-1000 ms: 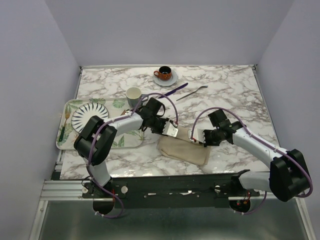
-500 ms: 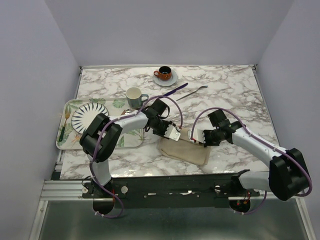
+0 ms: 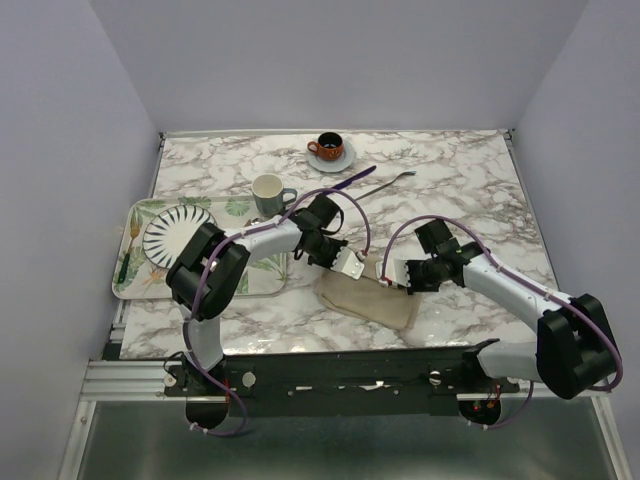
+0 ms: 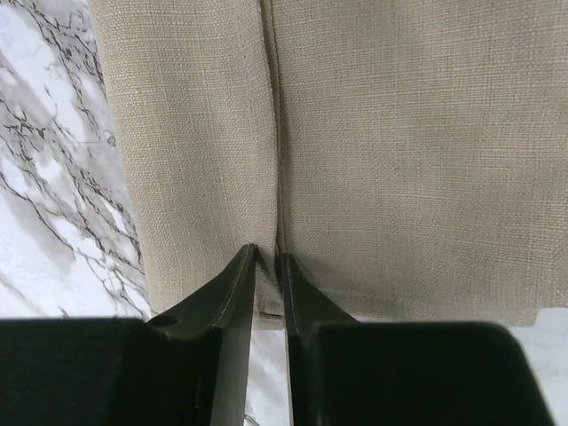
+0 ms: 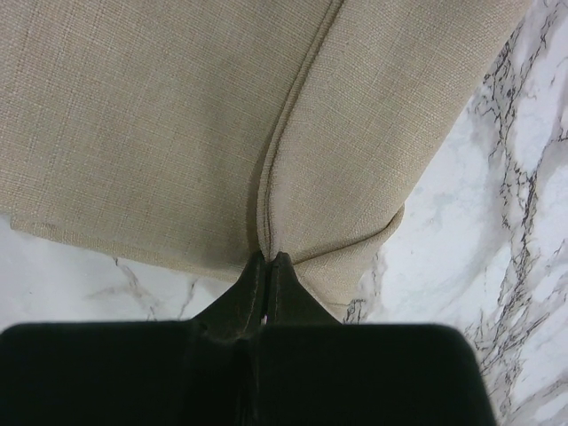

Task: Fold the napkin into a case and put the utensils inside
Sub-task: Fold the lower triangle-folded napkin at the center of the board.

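Note:
The beige napkin (image 3: 368,300) lies folded on the marble near the front middle. My left gripper (image 3: 352,268) is shut on a hemmed edge of the napkin (image 4: 355,133) at its left end. My right gripper (image 3: 392,277) is shut on the napkin's hemmed edge (image 5: 160,115) at the right end. Both pinch the same upper fold, close together. The dark purple knife (image 3: 346,179) and the silver fork (image 3: 382,185) lie side by side at the back of the table, apart from both grippers.
A leaf-printed tray (image 3: 135,262) with a striped plate (image 3: 178,230) sits at the left. A grey-blue mug (image 3: 268,192) stands behind the left arm. A red cup on a saucer (image 3: 329,149) stands at the back.
My left gripper has moved down a little and closed on the napkin's upper edge, bunching the cloth a little. The right arm has hardly moved.

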`<state>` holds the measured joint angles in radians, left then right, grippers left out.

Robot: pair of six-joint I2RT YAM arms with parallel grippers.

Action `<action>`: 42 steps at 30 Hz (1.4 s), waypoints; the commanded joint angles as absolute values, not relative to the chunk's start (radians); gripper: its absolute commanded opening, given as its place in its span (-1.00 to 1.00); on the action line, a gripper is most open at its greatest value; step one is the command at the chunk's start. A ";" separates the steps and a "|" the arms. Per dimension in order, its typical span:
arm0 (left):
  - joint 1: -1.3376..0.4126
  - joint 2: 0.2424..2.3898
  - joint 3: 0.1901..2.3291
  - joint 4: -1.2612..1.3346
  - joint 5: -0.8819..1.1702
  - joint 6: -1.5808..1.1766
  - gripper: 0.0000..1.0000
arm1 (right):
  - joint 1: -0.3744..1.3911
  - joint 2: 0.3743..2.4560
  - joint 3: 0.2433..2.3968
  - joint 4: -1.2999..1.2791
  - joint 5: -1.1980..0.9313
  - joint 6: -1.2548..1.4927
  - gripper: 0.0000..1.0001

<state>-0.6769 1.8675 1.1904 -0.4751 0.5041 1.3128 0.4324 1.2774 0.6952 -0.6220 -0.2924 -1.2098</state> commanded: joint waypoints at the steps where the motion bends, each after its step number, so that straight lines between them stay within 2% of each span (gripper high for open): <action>1: -0.680 1.881 1.213 -0.514 0.486 1.299 -0.60 | 0.430 1.267 0.695 -0.614 -0.275 -1.232 -0.99; 5: -0.678 1.878 1.235 -0.518 0.495 1.284 -0.72 | 0.430 1.258 0.692 -0.612 -0.276 -1.236 -0.99; 10: -0.673 1.898 1.275 -0.537 0.499 1.255 -1.00 | 0.430 1.256 0.693 -0.611 -0.278 -1.230 -0.99; 14: -0.673 1.902 1.275 -0.549 0.486 1.273 -0.99 | 0.430 1.249 0.690 -0.609 -0.276 -1.232 -0.99; 17: -0.675 1.905 1.259 -0.549 0.474 1.285 -0.74 | 0.430 1.247 0.690 -0.607 -0.276 -1.233 -0.99; 18: -0.675 1.905 1.255 -0.545 0.466 1.289 -0.59 | 0.431 1.247 0.692 -0.606 -0.276 -1.232 -0.99; 21: -0.678 1.911 1.249 -0.540 0.448 1.295 -0.42 | 0.430 1.253 0.692 -0.603 -0.279 -1.232 -0.99; 32: -0.689 1.939 1.249 -0.535 0.380 1.318 -0.34 | 0.430 1.272 0.707 -0.597 -0.281 -1.235 -0.99; 36: -0.690 1.944 1.259 -0.546 0.380 1.315 -0.70 | 0.430 1.270 0.704 -0.597 -0.281 -1.239 -0.99; 42: -0.684 1.936 1.284 -0.538 0.413 1.266 -0.86 | 0.430 1.259 0.707 -0.595 -0.276 -1.239 -0.99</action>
